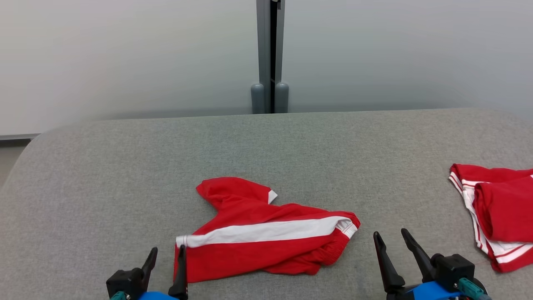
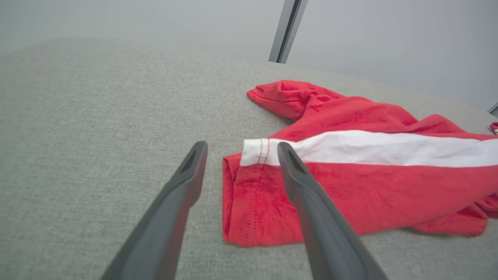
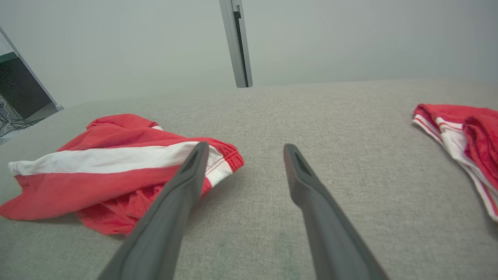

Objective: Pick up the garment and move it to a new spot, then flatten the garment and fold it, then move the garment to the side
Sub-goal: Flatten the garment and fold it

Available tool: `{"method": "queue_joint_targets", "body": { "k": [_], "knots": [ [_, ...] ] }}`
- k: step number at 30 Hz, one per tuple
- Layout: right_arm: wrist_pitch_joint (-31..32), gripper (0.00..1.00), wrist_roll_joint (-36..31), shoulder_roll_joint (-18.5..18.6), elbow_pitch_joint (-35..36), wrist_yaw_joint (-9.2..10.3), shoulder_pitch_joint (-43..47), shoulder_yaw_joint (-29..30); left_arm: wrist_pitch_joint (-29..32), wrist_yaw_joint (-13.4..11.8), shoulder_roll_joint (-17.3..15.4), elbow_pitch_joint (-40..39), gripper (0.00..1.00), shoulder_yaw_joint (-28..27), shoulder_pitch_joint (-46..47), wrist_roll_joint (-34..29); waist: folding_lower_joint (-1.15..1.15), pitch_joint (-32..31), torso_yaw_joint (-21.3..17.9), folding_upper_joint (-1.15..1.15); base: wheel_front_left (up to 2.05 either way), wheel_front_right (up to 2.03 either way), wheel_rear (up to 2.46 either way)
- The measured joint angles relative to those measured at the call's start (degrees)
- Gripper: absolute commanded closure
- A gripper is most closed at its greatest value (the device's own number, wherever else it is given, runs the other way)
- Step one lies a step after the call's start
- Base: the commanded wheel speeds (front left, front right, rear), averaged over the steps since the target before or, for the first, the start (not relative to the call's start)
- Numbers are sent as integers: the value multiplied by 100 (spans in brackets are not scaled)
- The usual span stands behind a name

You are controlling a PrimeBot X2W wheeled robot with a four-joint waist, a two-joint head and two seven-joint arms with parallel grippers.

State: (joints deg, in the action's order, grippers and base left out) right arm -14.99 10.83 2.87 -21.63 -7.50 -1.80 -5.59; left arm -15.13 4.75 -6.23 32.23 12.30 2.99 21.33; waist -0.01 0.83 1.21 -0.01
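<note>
The garment point(image 1: 266, 233), red shorts with a broad white stripe, lies crumpled and partly folded on the grey cushioned surface point(image 1: 125, 175), front centre. My left gripper point(image 1: 168, 250) is open at the garment's left hem. One finger is over the red cloth and the other over bare surface. In the left wrist view the garment point(image 2: 369, 186) spreads to the right, and the left gripper point(image 2: 242, 146) holds nothing. My right gripper point(image 1: 390, 234) stands open just right of the waistband end. In the right wrist view the right gripper point(image 3: 245, 147) is over bare surface with the garment point(image 3: 97, 171) to its left.
A second red and white piece of clothing point(image 1: 495, 212) lies at the right edge of the surface, also seen as clothing point(image 3: 463, 132) in the right wrist view. A grey post point(image 1: 270, 58) stands behind the surface against a pale wall. The surface's left edge curves down.
</note>
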Motion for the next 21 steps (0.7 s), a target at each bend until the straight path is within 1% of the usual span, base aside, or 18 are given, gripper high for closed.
{"method": "queue_joint_targets", "body": {
  "k": [2, 3, 4, 6, 10, 15, 21],
  "knots": [
    [0, 0, 43, 0, 34, 1, -1, -7, 0, -2, 66, -274, 0, -140, -56, -113, 0, 0, -42, 0, 0, 0, 0],
    [0, 0, 43, 0, 34, 1, -1, -7, 0, -2, 66, -274, 0, -140, -56, -113, 0, 0, -42, 0, 0, 0, 0],
    [0, 0, 70, 0, 64, 0, -3, -27, 0, 34, 136, -424, 0, -207, -95, -194, 1, -3, -77, 0, 0, 0, 0],
    [0, 0, 94, 0, 78, 1, -3, -46, 0, 75, 187, -463, 0, -224, -140, -237, 1, -13, -106, 0, 0, 0, 0],
    [0, 0, 129, 0, 90, 1, -6, -59, 0, 113, 252, -372, 0, -257, -162, -308, 1, -31, -159, 0, 0, 0, 0],
    [0, 0, 134, 1, 105, 0, -12, -69, 0, 52, 282, -261, 0, -358, -155, -428, 1, -38, -204, 0, 0, 0, 0],
    [0, 0, 21, 1, 223, 1, -8, 16, 0, -387, 305, -426, 0, -612, -142, -881, 1, -39, -220, 1, 0, 0, 0]
  ]
}}
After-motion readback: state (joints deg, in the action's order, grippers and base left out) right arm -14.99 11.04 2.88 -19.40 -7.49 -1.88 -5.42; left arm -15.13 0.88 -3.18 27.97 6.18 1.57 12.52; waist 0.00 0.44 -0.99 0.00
